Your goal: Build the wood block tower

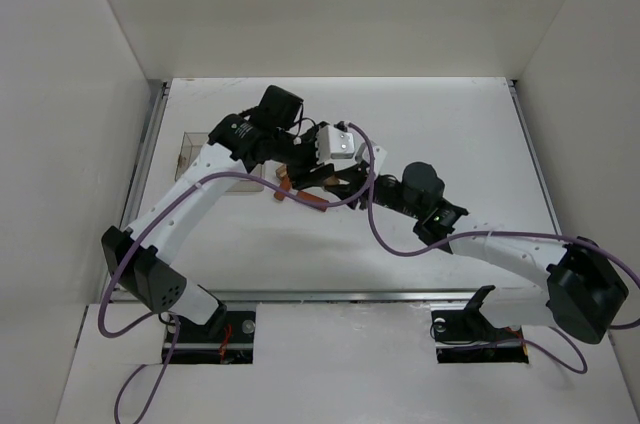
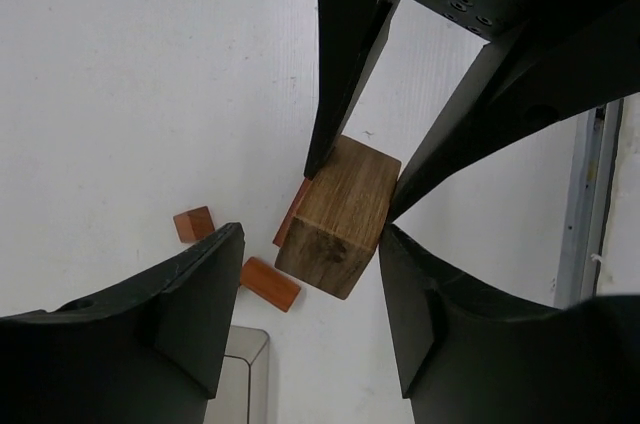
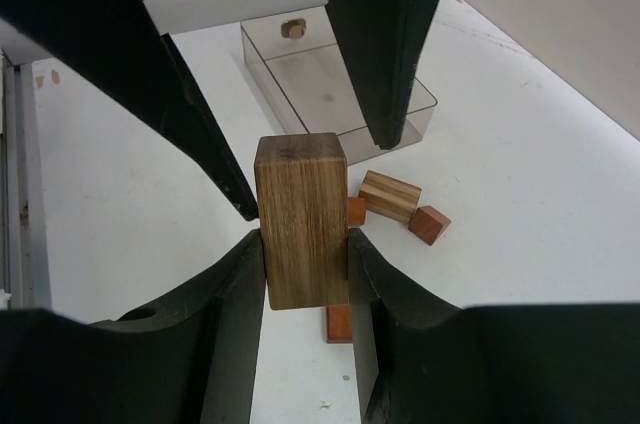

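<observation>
While both arms meet over the left-middle of the table (image 1: 450, 124), open white surface stretches to their right and toward the far wall. White walls (image 1: 70, 94) stand along the left, right and far edges. On the left the room is tighter. The clear plastic box (image 3: 300, 79) sits near that edge, just beyond the cluster of blocks, and a metal rail (image 2: 592, 194) runs along a table edge.

The right gripper (image 3: 306, 249) is clamped on the large tan block (image 3: 300, 194), its two fingers pressed against opposite long faces on the lower half as the right wrist view shows it. The block's long axis runs up and down that view, crosswise to the line between those fingers, with one end face showing at the top (whether the other end rests on the table I cannot tell). The left gripper (image 2: 310, 239) straddles the same block from the other side with its jaws apart. One fingertip lies right at a block corner, while the other stands off with bare table showing between.

Loose pieces lie close by. A reddish bar (image 2: 270, 284) is just beside the block's near end in the left wrist view, and a reddish cube (image 2: 194, 223) lies a little farther out. A striped tan block (image 3: 390, 196) lies flat between the held block and the box.
</observation>
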Motion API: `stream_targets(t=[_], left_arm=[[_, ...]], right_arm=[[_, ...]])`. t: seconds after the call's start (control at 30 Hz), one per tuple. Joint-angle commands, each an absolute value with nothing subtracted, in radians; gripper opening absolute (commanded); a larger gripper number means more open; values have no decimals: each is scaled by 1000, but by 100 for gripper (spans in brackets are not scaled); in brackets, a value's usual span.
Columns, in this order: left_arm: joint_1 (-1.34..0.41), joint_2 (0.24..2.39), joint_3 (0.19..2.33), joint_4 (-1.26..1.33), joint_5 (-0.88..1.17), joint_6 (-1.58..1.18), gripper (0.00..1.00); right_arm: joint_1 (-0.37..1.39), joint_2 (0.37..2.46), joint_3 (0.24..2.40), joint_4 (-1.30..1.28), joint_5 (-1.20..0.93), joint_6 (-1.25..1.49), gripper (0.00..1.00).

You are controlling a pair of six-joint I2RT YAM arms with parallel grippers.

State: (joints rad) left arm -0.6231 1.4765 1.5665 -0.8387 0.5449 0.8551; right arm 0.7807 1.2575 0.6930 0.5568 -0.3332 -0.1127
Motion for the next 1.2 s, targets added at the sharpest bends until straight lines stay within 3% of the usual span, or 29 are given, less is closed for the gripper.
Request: stream_targets(t=[0.0, 0.3, 0.37, 0.4, 0.5, 0.53, 0.57, 0.6, 0.67, 0.8, 0.97, 1.17], left_arm=[[-604, 1468, 1608, -798, 572, 838, 52], [-604, 1477, 1618, -830, 609, 847, 34], [-604, 1488, 1627, -854, 641, 847, 22], [-604, 1488, 1628, -854, 641, 847, 1], [-604, 1497, 1628, -854, 652, 847, 0], [-604, 1497, 1628, -854, 640, 847, 0], [-604, 1497, 1628, -854, 609, 838, 0], [-604, 1506, 1637, -854, 588, 821, 0], [-604, 1516, 1637, -830, 537, 798, 0], [-604, 1536, 1637, -810, 398, 775, 0], [-614, 1617, 1637, -764, 301, 749, 0], [-650, 1748, 1620, -664, 235, 781, 0]], right_arm=[[790, 1253, 744, 652, -374, -110, 0], [790, 1244, 744, 652, -383, -110, 0], [790, 1244, 744, 652, -394, -110, 0], [790, 1244, 744, 652, -394, -110, 0], [790, 1244, 744, 652, -383, -100, 0], [790, 1253, 744, 652, -368, -100, 3], [790, 1253, 744, 652, -358, -89, 31], [790, 1253, 744, 652, -332, -72, 49], [790, 1253, 735, 652, -316, -72, 75], [790, 1253, 698, 661, -249, -63, 86], [772, 1168, 614, 637, -150, -63, 87], [772, 913, 520, 453, -117, -51, 87]])
